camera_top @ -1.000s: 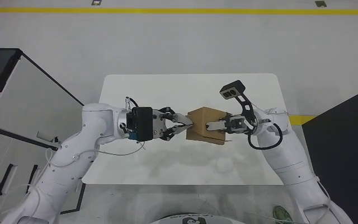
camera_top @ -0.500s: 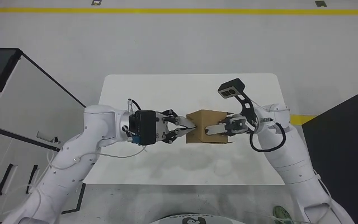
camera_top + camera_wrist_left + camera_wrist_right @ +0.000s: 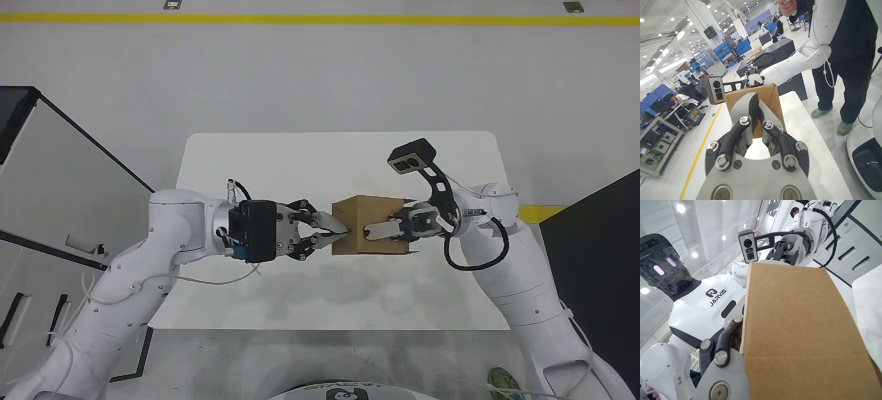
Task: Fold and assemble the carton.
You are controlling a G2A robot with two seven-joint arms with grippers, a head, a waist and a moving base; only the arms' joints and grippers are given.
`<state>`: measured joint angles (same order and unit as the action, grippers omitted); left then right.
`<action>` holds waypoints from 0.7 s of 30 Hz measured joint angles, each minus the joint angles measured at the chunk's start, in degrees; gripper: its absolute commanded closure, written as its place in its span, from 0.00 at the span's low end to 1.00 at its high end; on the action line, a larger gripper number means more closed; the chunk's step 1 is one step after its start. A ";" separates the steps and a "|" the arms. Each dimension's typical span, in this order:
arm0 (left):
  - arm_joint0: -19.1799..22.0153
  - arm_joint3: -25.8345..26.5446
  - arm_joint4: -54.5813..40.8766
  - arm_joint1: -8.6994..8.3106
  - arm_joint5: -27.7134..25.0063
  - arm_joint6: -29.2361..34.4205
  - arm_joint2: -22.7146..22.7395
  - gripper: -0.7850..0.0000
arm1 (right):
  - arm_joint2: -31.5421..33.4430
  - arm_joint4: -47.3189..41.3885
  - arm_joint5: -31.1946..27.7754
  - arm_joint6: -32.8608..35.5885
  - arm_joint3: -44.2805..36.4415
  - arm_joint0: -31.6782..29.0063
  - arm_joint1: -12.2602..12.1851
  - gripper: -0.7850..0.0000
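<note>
Small brown cardboard carton (image 3: 365, 225) is held over the middle of the white table (image 3: 300, 170). Left gripper (image 3: 336, 232) is pinched narrow on one wall, right gripper (image 3: 373, 231) clamped on the opposite. Grip could be lost, or a panel torn, if pulled unevenly.

A white table (image 3: 300, 160) with rounded corners stands on a pale grey floor (image 3: 320, 80). Far behind the table a long yellow line (image 3: 320, 19) runs across the floor from left to right, and two small dark squares (image 3: 172, 5) lie just beyond it. To the left of the table there is a black-framed panel (image 3: 40, 140). To the right there is a dark surface (image 3: 600, 250), and a short yellow strip (image 3: 540, 213) lies between it and the table. In the hall behind are blue shelves with bins (image 3: 721, 49), a dark counter (image 3: 780, 45) and a screen (image 3: 710, 32) on a pillar. White drawers with dark handles (image 3: 853, 253) stand against a wall.
</note>
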<state>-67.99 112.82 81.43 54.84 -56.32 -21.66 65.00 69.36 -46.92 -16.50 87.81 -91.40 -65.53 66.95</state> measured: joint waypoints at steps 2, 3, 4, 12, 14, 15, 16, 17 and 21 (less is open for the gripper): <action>0.00 0.00 -0.04 0.04 0.10 0.11 -0.14 1.00 | -0.16 -0.22 0.18 0.18 -0.41 0.06 0.01 1.00; 0.01 0.01 -0.04 0.06 0.16 0.17 -0.22 1.00 | -0.22 -0.28 0.20 0.20 -0.57 0.06 0.01 1.00; 0.03 0.03 0.00 0.08 0.22 0.28 -0.34 1.00 | -0.29 -0.35 0.20 0.20 -0.73 0.04 0.00 1.00; 0.13 0.14 -0.26 0.28 0.50 0.53 -1.17 1.00 | -0.70 -0.37 0.19 0.19 -1.26 -0.11 -0.26 1.00; 0.12 0.16 -0.48 0.34 0.63 0.59 -1.37 1.00 | -0.88 -0.37 0.19 0.19 -1.36 -0.13 -0.35 1.00; 0.12 0.19 -0.55 0.36 0.67 0.64 -1.46 1.00 | -0.98 -0.37 0.19 0.19 -1.37 -0.13 -0.39 1.00; 0.12 0.23 -0.65 0.39 0.71 0.70 -1.56 1.00 | -1.10 -0.40 0.19 0.19 -1.38 -0.11 -0.44 1.00; 0.12 0.23 -0.73 0.41 0.74 0.74 -1.62 1.00 | -1.19 -0.44 0.19 0.19 -1.38 -0.09 -0.48 1.00; 0.09 0.35 -1.05 0.49 0.93 0.99 -1.87 1.00 | -1.52 -0.53 0.19 0.19 -1.32 0.02 -0.67 1.00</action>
<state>-67.89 113.17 80.38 55.33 -55.39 -20.68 63.13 67.84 -47.46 -16.31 88.00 -92.72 -65.51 66.28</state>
